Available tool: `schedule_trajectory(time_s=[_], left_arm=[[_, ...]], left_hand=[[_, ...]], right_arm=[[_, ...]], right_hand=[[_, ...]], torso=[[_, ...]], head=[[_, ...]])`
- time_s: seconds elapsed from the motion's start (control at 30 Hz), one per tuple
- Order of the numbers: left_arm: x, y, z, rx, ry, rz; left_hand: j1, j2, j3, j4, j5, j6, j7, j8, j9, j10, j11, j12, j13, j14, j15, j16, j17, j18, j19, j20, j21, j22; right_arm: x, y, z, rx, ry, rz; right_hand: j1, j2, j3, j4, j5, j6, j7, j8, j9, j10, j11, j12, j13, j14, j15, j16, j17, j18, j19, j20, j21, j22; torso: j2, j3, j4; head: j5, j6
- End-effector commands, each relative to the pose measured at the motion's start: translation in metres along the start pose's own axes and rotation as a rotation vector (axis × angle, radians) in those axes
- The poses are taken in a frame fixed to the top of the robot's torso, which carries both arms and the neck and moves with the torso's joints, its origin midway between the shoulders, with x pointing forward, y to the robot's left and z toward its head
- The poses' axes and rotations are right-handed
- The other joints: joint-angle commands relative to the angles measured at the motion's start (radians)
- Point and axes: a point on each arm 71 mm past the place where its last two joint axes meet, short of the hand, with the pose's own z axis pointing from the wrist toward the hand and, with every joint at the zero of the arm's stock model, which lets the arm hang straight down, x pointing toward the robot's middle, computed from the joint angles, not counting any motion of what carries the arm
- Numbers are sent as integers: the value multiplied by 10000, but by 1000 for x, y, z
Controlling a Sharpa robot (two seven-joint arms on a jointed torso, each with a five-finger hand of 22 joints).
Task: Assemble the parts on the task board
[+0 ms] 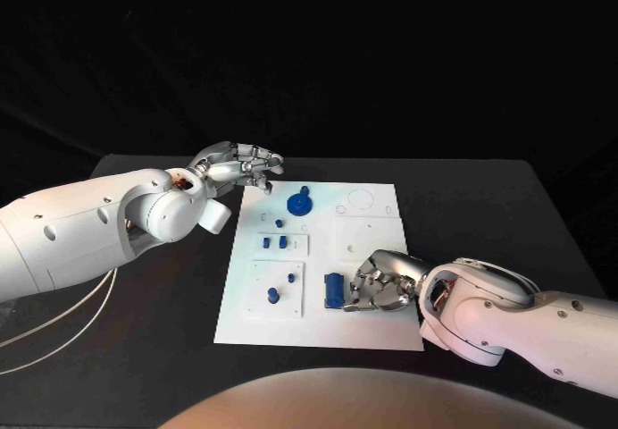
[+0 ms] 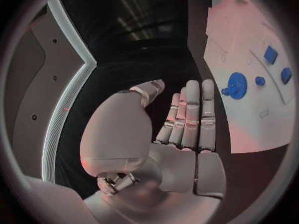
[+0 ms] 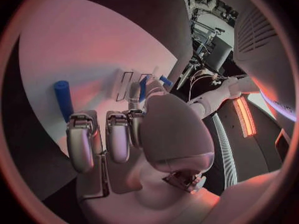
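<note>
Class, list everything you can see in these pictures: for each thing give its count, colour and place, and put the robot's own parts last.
Table: one, black, under everything.
Task board: one, white, at the table's middle.
Gear: one, blue, round, on the board's far part.
Cylinder: one, blue, lying on the board beside the right hand.
Small parts: several, blue, in the board's left plates; exact count unclear.
Left hand: one, silver, fingers straight and empty, off the board's far left corner.
Right hand: one, silver, over the board's near right part, fingers curled; whether it holds anything is unclear.

Two bulky white arms with small dark screw holes, silver-fingered left hand (image 1: 239, 166), pale cables trailing
</note>
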Motion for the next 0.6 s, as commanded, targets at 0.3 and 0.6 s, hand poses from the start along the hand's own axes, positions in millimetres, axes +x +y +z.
schedule_trajectory(time_s=[0.3, 0.6], left_arm=[[1, -1, 0, 46, 131, -68], [1, -1, 0, 41, 122, -65]], left_hand=[[-39, 20, -3, 32, 49, -70, 193, 47, -11, -87, -17, 72, -14, -85, 14, -28, 11, 112, -37, 59, -44, -18], [-39, 20, -3, 32, 49, -70, 193, 47, -11, -87, -17, 72, -14, -85, 14, -28, 11, 112, -37, 59, -44, -18]], right_arm=[[2, 2, -1, -222, 223, -131], [-2, 8, -6, -701, -380, 430]], right_hand=[[-135, -96, -54, 114, -112, 69, -41, 69, 94, 419, -44, 24, 1598, 1007, -61, 56, 2471, -65, 1063, -52, 44, 2627], [-705, -81, -178, 132, -165, 109, -32, 102, 239, 437, -32, 45, 1624, 1008, -49, 57, 2477, -65, 1063, -38, 44, 2627]], torso=[[7, -2, 1], [16, 0, -5]], head=[[14, 1], [16, 1]])
